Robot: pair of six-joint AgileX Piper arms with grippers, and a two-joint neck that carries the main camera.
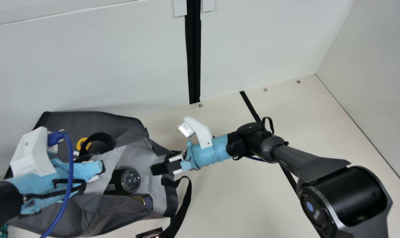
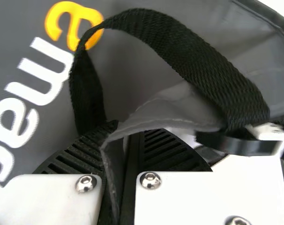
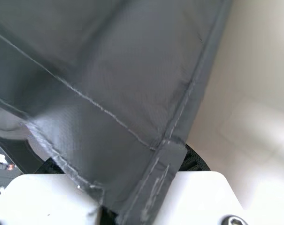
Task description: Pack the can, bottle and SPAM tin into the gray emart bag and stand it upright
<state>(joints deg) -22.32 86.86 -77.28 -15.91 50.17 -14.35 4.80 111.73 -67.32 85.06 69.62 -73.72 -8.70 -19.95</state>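
The bag (image 1: 120,206) looks soft and may sag. Left gripper (image 2: 129,134) pinches its cloth; right gripper (image 1: 157,169) pinches its three o'clock edge, a good lifting spot.

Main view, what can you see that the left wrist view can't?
Main view, not left wrist view: a black round thing with a shiny end inside the bag, the curly blue cable, and the long black stripe on the wall.

Left wrist view, not main view: the round metal screws and the ridges on the black fingers, close up.

Both: the gray bag, its black loop handle, a yellow mark on it, and the left gripper.
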